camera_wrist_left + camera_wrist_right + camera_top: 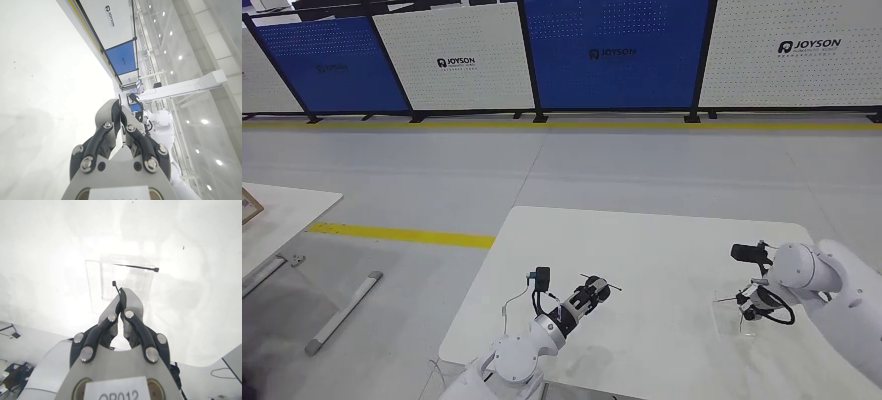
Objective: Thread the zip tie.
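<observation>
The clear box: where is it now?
In the right wrist view the clear box stands on the table just beyond the right end effector, a zip tie lying across it.

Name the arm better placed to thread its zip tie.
Right, probably. The right fingers pinch a zip tie right at the clear box; the left fingers, also holding one, sit far from it.

White glossy shells are covering both arms (832, 280), black cables (777, 305) looping at the wrists. The left gripper (119, 108) and right gripper (121, 295) are showing grey fingers (105, 113), black ribbed pads (116, 118) and silver screws (87, 163) (white labels at the bases).
</observation>
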### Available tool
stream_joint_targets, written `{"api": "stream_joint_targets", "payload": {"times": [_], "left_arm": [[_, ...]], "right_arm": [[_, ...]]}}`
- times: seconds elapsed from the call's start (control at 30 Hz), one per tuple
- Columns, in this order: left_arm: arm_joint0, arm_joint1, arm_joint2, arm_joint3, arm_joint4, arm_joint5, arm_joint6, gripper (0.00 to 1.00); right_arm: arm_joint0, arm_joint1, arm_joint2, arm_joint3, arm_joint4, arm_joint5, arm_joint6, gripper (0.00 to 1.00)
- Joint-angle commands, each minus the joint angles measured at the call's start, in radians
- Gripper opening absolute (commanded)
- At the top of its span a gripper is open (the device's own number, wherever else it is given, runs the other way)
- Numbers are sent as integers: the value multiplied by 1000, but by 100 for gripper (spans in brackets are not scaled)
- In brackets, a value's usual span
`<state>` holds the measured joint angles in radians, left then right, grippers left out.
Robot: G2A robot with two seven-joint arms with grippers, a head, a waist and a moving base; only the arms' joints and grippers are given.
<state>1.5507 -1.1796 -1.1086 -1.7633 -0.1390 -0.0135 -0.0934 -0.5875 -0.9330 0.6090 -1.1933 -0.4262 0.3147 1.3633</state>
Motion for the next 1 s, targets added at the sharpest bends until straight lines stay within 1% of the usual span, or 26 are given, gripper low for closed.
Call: {"api": "stream_joint_targets", "payload": {"times": [0.0,0.23,0.3,0.33,0.4,0.43,0.53,0.6,0.63,0.67,0.77,0.8,0.83,0.97], "left_arm": [[0,0,0,0,0,0,0,0],[0,0,0,0,0,0,0,0],[0,0,0,0,0,0,0,0],[0,0,0,0,0,0,0,0],[0,0,0,0,0,0,0,0],[0,0,0,0,0,0,0,0],[0,0,0,0,0,0,0,0],[0,0,0,0,0,0,0,0],[0,0,0,0,0,0,0,0],[0,0,0,0,0,0,0,0],[0,0,0,0,0,0,0,0],[0,0,0,0,0,0,0,0],[0,0,0,0,0,0,0,0],[0,0,0,0,0,0,0,0]], "right_arm": [[1,-1,-2,1,-1,-1,0,0],[1,-1,-2,1,-1,-1,0,0],[-11,-2,11,23,6,25,-55,0],[-18,-3,23,22,35,10,-75,0],[-35,3,66,51,98,-59,-128,0],[-44,7,85,59,116,-76,-153,0],[-91,26,141,39,145,-133,-226,0],[-125,42,176,10,150,-179,-250,0],[-151,54,201,-12,148,-199,-267,0],[-173,63,219,-35,143,-210,-281,0],[-259,94,281,-129,122,-255,-316,0],[-285,104,300,-153,121,-287,-313,0],[-311,114,322,-169,129,-338,-303,0],[-311,114,322,-169,129,-338,-303,0]]}}
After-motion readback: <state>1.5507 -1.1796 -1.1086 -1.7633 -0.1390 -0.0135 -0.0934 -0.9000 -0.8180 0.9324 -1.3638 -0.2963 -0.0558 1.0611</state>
